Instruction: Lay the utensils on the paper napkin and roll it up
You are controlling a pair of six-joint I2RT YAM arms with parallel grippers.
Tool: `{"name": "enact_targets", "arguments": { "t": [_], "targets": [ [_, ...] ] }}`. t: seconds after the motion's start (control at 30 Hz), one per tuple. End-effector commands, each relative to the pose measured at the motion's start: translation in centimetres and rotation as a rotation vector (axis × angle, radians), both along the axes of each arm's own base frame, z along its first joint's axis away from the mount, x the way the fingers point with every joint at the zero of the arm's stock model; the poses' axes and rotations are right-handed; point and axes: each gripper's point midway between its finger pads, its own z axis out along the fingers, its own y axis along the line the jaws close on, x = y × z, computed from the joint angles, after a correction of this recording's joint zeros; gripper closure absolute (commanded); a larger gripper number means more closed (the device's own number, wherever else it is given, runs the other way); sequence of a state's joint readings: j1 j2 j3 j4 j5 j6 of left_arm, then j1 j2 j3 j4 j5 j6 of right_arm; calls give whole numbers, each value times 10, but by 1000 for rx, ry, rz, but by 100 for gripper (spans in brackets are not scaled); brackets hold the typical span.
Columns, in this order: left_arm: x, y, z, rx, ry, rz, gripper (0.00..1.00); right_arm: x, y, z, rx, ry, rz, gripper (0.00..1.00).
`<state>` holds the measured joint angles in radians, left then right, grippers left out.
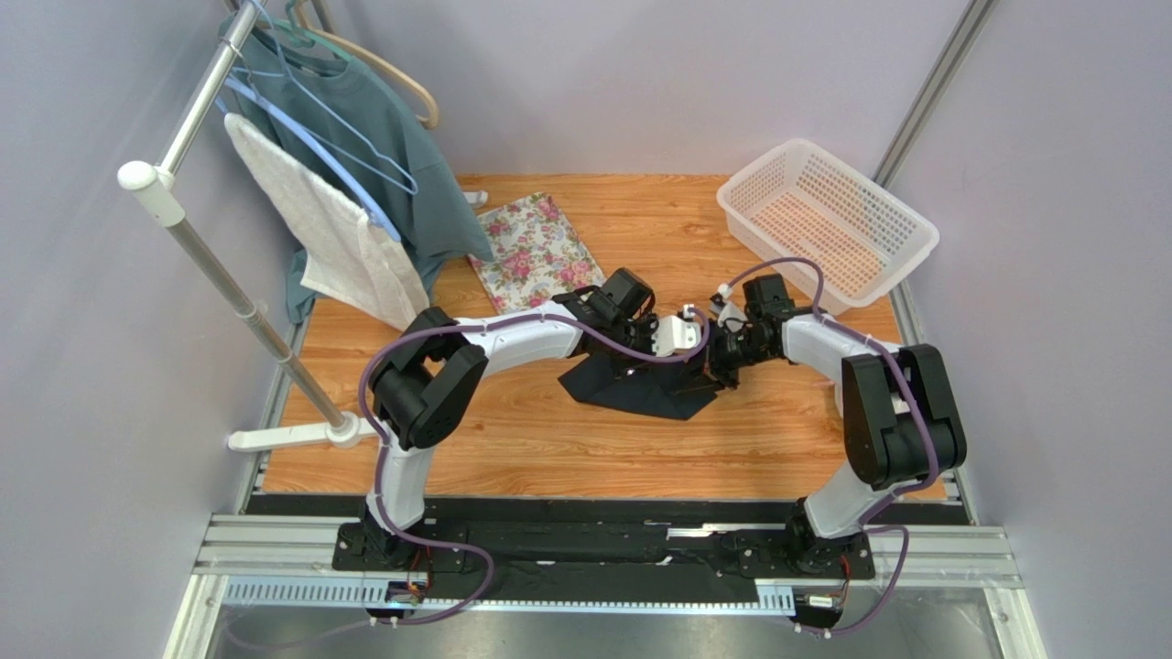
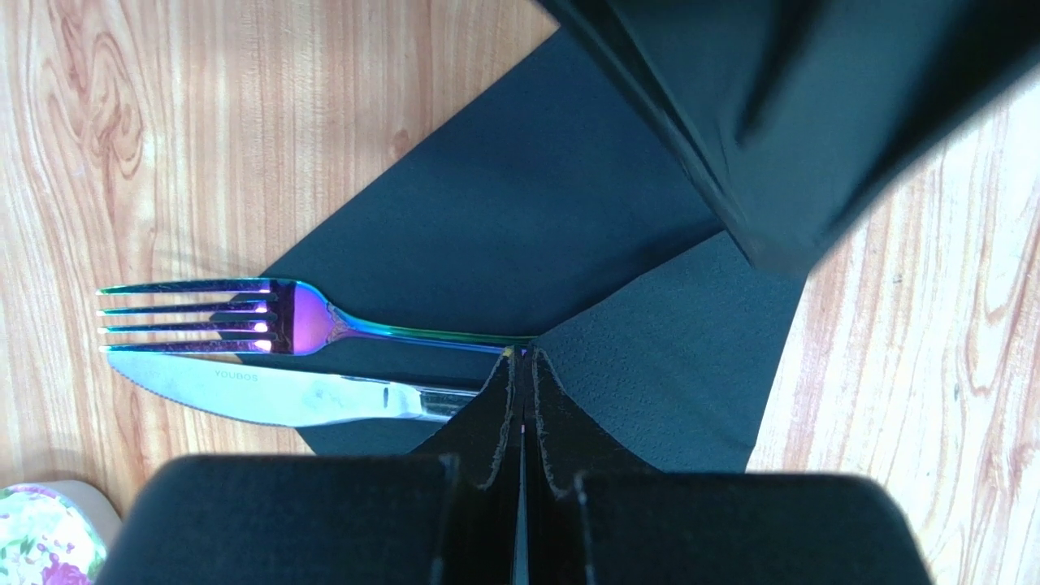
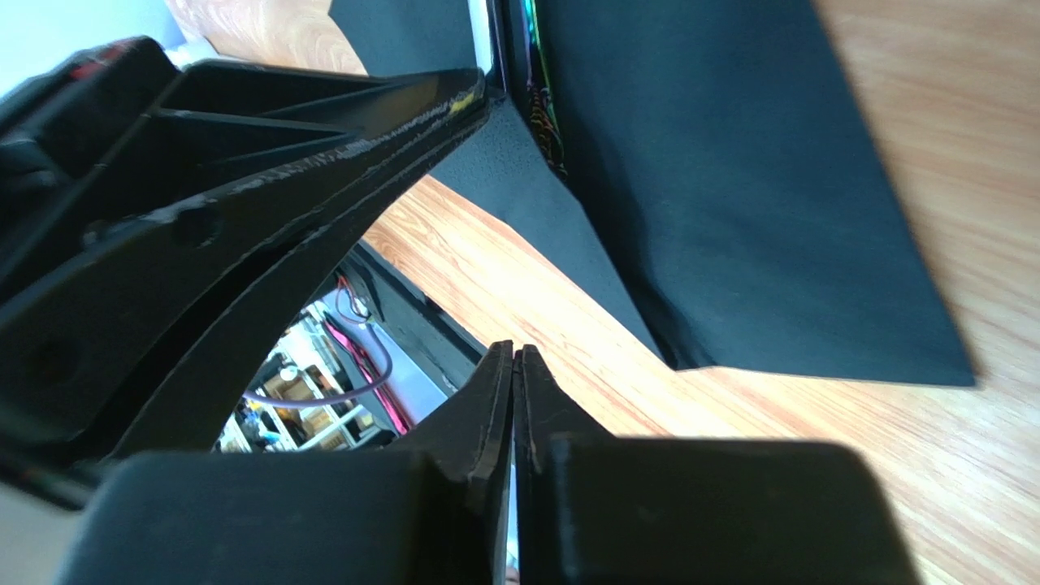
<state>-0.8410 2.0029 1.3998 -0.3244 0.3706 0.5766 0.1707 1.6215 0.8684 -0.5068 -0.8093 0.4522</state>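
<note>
The black paper napkin lies at the table's middle. In the left wrist view the purple fork and the pale grey knife lie side by side on the napkin, heads sticking out past its left edge. A flap of the napkin is folded over their handles. My left gripper is shut, its tips pinching the flap's corner at the fork handle. My right gripper is shut and empty just over the wood beside a napkin corner. Both grippers meet in the top view, left, right.
A pink-flowered tray lies behind the left arm. A white perforated basket stands at the back right. A clothes rack with a teal shirt and a white towel stands at the left edge.
</note>
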Motion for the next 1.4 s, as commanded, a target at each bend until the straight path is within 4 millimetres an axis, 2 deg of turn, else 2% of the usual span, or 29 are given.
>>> {"name": "enact_targets", "arguments": {
  "t": [0.0,0.4,0.53,0.77,0.83,0.93,0.97,1.0,1.07,1.1,1.17,1.2,1.23,1.3,1.33,1.37],
  "targets": [
    [8,-3,0,-18,-13,26,100,6,7,-11,-17,1,-23,99],
    [6,2,-7,1,-4,36,100,11,19,-39,-131,-13,-12,100],
    [5,3,-9,1,2,42,100,16,19,-46,-172,-26,-5,100],
    [7,3,-7,-6,13,67,100,11,13,-61,-255,-27,2,100],
    [6,4,3,-34,46,103,100,11,9,-66,-286,-21,5,100],
    [3,8,36,-119,122,187,84,11,2,-69,-332,-32,8,100],
    [-2,9,46,-147,156,197,73,10,0,-70,-345,-31,9,100],
    [0,15,68,-194,161,229,68,10,-4,-72,-368,-37,14,100],
    [-17,24,77,-223,275,273,63,10,-8,-71,-387,-49,15,100],
    [-22,28,91,-250,294,279,63,11,-10,-71,-396,-57,17,100],
    [-43,37,88,-249,414,310,66,13,-11,-70,-404,-66,21,100],
    [-48,41,95,-270,442,317,67,13,-11,-71,-408,-64,25,100],
    [-58,47,86,-258,495,328,68,14,-11,-69,-406,-73,29,100],
    [-74,47,89,-279,586,333,71,18,-11,-66,-407,-87,32,100],
    [-82,51,80,-271,629,344,71,18,-11,-66,-409,-89,39,100],
    [-84,47,82,-298,643,335,73,19,-11,-64,-409,-95,37,100]
  ]
}}
